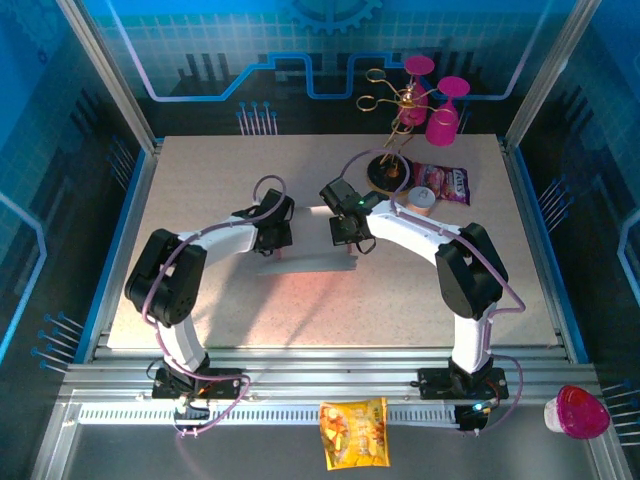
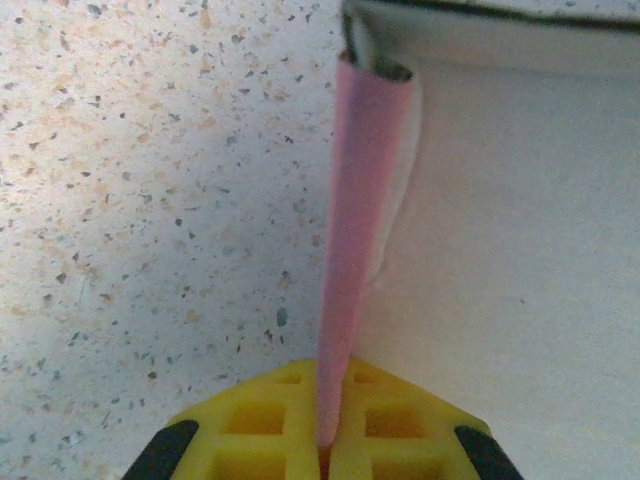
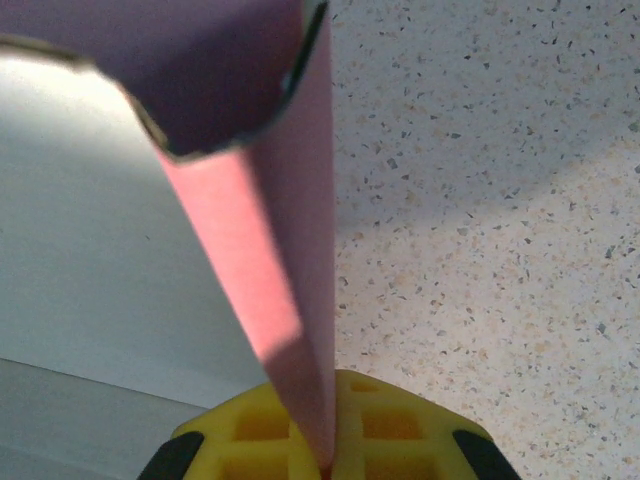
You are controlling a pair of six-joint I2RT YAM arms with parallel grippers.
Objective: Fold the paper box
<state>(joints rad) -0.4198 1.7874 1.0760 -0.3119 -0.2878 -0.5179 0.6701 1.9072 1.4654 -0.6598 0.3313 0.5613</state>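
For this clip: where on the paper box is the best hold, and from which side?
Probably its upright end walls, from above, with fingers straddling the thin edge. The paper box lies flat with a wall standing at each end; the left gripper and right gripper each pinch one.

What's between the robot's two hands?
The paper box: in the top view its pale floor stretches from the left hand to the right hand.
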